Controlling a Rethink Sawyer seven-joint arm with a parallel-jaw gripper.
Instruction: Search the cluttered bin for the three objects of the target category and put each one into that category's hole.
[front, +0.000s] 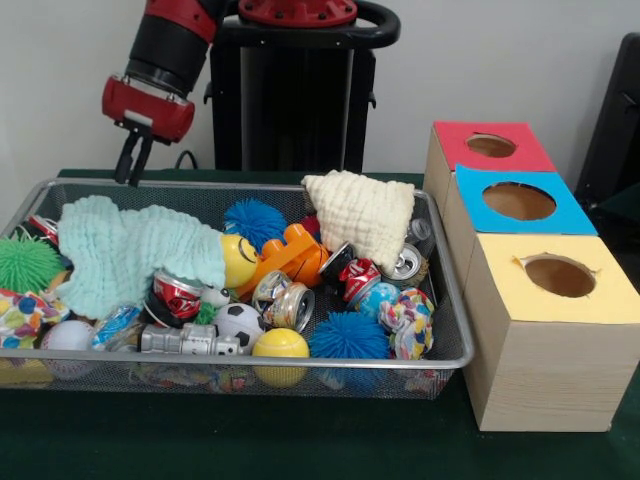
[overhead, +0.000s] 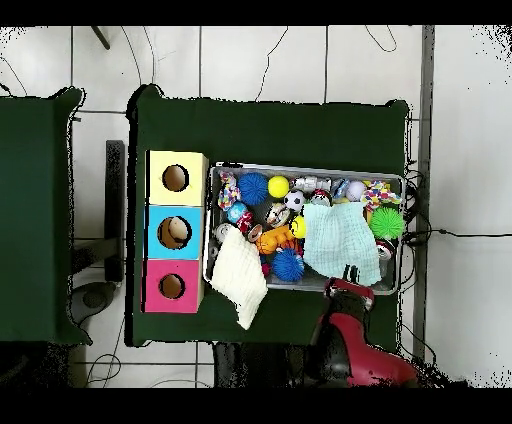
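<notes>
lab | green-clothed table (overhead: 300, 125) | tiled floor (overhead: 260, 60) | loose cables (overhead: 440, 235)

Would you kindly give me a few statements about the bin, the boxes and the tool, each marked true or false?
1. The tool hangs above the mesh bin's far rim, holding nothing. True.
2. The three boxes have red, blue and yellow tops. True: red box, blue box, yellow box.
3. The cream cloth lies flat on the green table. False: it is draped over the bin's far edge.
4. The mint cloth covers part of the clutter. True.
5. The soccer ball sits in the yellow box's hole. False: it is in the bin.
</notes>
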